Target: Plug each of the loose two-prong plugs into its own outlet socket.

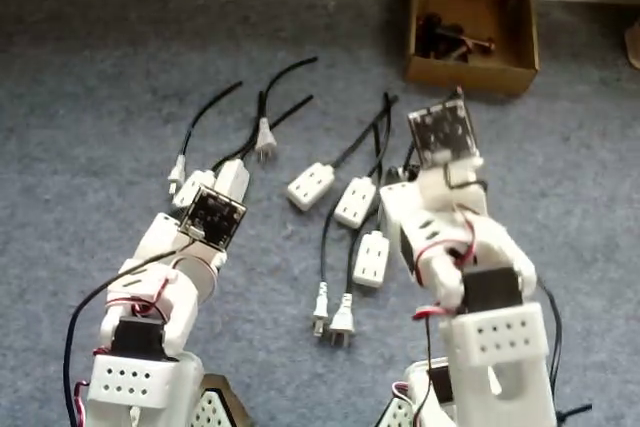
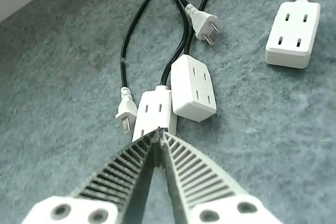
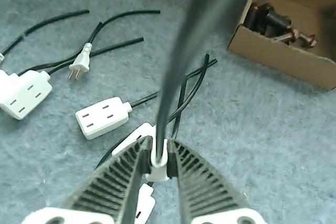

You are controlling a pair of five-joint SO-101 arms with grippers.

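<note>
Here a white plug (image 3: 159, 161) sits clamped between the right jaws.

I record white two-prong plugs (image 1: 265, 142) on black cords lying unplugged among white outlet sockets (image 1: 310, 185) on grey carpet (image 1: 100, 67), one plug (image 3: 159, 161) clamped in my right gripper (image 3: 158, 142).

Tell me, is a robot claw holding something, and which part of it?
The right gripper pinches a white plug by its body, its black cord rising from it. The left gripper is shut on nothing.
</note>
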